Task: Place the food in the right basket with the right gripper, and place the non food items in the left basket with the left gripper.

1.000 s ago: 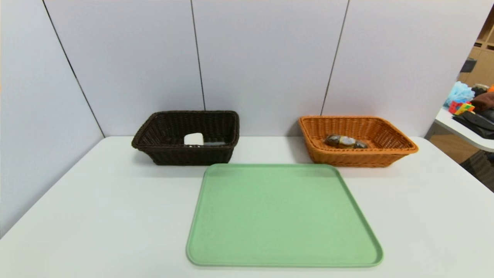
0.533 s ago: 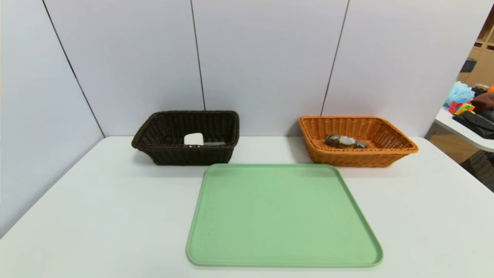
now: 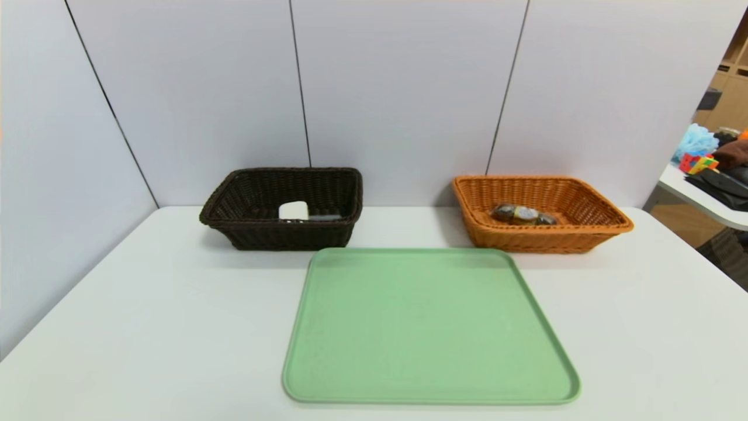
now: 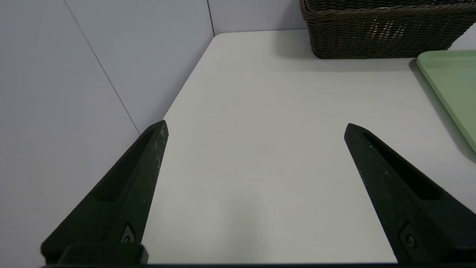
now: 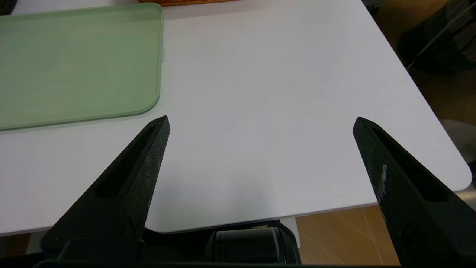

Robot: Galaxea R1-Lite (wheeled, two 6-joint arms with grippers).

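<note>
The cookies point(image 3: 521, 214), a short stack of dark rounds in a clear sleeve with an olive-gold label, lie on their side in the orange basket point(image 3: 584, 234), long axis running left to right across the near-left part of its floor. In the dark basket point(image 3: 266, 234) the white bar point(image 3: 293, 210) sits near the front wall, with the peeler point(image 3: 323, 217) just beside it on its right; only its grey handle shows, lying left to right.

Nothing in the head view differs from the earlier frames: baskets, contents and tray sit where they were.

Both baskets are woven wicker, rectangular with flared sides. The green tray point(image 3: 429, 327) is smooth, flat, round-cornered, with a low raised rim. It lies on the plain white table point(image 3: 146, 321).

The left gripper point(image 4: 254, 126) hovers spread wide over bare table near the left wall, holding nothing. The right gripper point(image 5: 260, 121) is likewise spread and unladen, above the table's near right corner.
</note>
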